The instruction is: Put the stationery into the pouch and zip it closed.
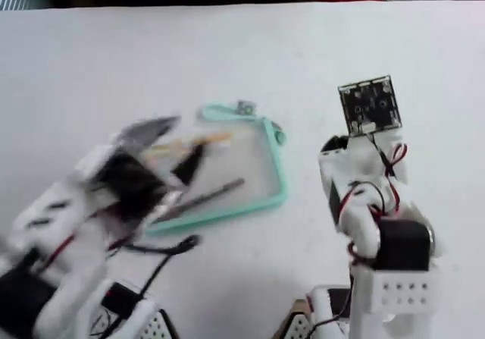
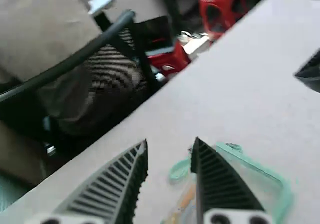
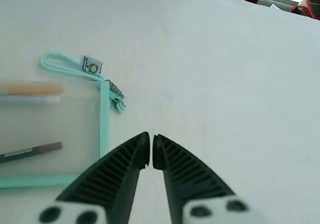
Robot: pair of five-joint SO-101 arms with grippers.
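Stationery pouch of clear plastic with a mint-green zip border (image 1: 280, 176) lies flat on the white table (image 1: 151, 51), between the two arms.

The left gripper (image 2: 170, 142) hangs low over one end of it. Its ridged black fingers are parted to a middling gap with nothing held, and a loose bit of the green border shows between them. The right gripper (image 3: 151, 146) is pinched almost tip to tip, empty, just beside the pouch's side edge and near the grey zip pull (image 3: 116, 91) at the corner.

Through the plastic I can see a yellow pencil (image 3: 35, 89), a white pen (image 3: 30, 99) and a dark pen (image 3: 32, 152). They look to be inside, though I can't swear to it from here.

What worries me is the slick tabletop: with nothing pinning the pouch, a nudge from the left fingers would likely slide or swivel it rather than open it. The floppy green border could also snag on a finger. The right claw, closed as it is, would need to open before it could take the pull, and a pencil lying across the mouth could jam the zip.

Room is generous. There is bare table all round the pouch and it sits well away from the far edge, past which a red plastic stool (image 2: 220, 6) stands. The tight spot is the near side, by the arm bases.
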